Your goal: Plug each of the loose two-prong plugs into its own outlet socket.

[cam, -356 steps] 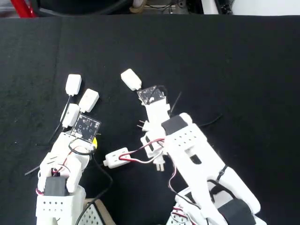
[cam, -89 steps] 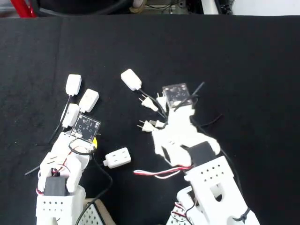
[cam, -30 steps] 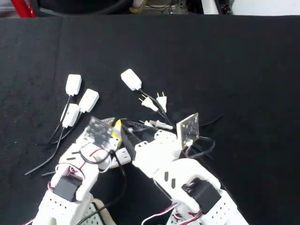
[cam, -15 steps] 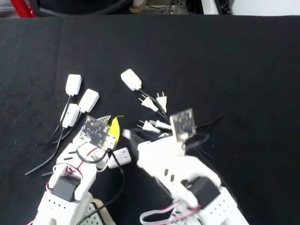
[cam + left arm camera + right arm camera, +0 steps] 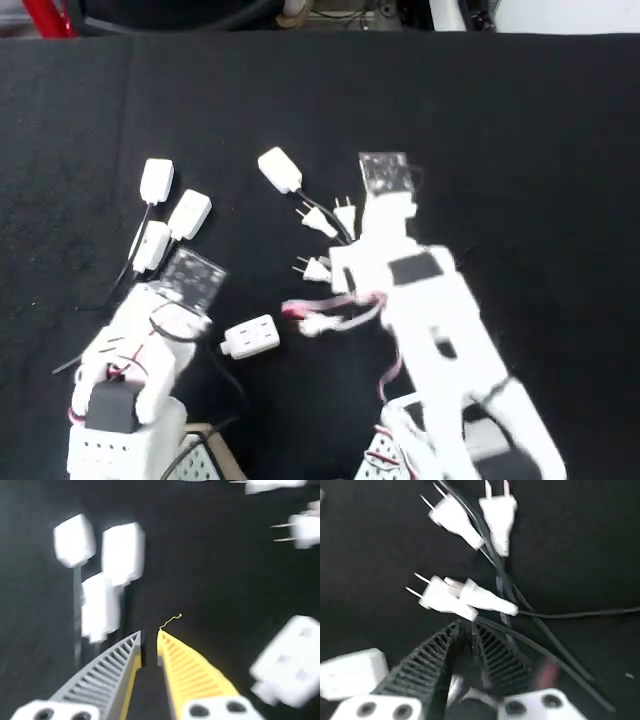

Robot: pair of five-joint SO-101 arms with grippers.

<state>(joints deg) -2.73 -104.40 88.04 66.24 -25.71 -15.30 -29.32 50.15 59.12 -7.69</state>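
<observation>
Near the table's middle, the right gripper (image 5: 466,626) hangs closed on a plug's cord, its tips just beside a loose plug (image 5: 440,597) among black cords (image 5: 560,614). The left gripper (image 5: 149,636) is open only a narrow slit and empty, and it points near three white sockets (image 5: 122,552).

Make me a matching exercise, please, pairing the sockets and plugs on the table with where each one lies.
Things:
1. cluster of three sockets
2. lone socket
3. socket with slots facing up
4. single plug

Places:
A. between the two arms, nearest their bases
B. just ahead of the left arm
C. beside the right arm, prongs pointing toward the left arm's side
D. just beyond the pair of plugs

Pairs: 1-B, 2-D, 3-A, 4-C
</observation>
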